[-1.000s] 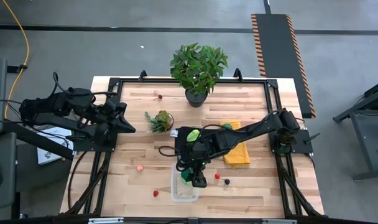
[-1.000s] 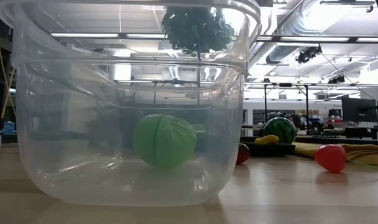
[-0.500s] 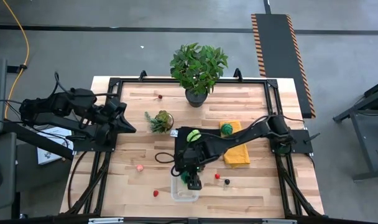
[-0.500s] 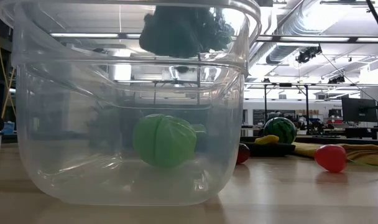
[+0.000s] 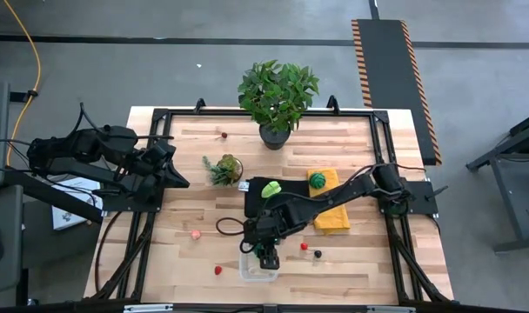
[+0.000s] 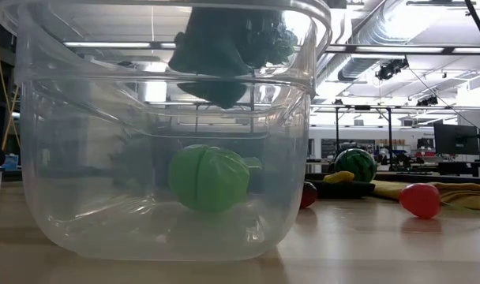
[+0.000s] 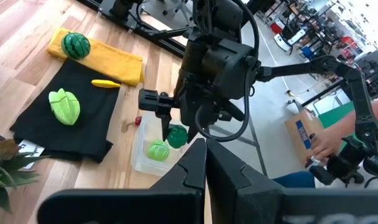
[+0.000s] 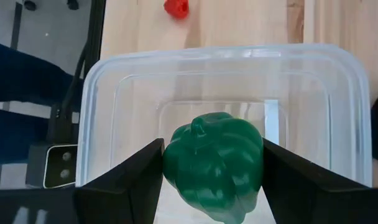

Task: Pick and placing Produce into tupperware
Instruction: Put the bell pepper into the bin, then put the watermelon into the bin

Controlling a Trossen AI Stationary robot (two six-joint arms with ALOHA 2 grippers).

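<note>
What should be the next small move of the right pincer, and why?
Probably lower a little, then open. The right pincer holds the green pepper just inside the rim of the tupperware, above the light green piece lying inside.

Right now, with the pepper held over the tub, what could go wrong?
1. The right pincer holds the dark green pepper over the clear tupperware; released from here it may land on the light green piece already inside and bounce.
2. Going lower, the fingers could catch the tub's rim and shove the light container along the table.
3. The pepper looks wedged tight between the fingers, so it may stick on opening.
</note>
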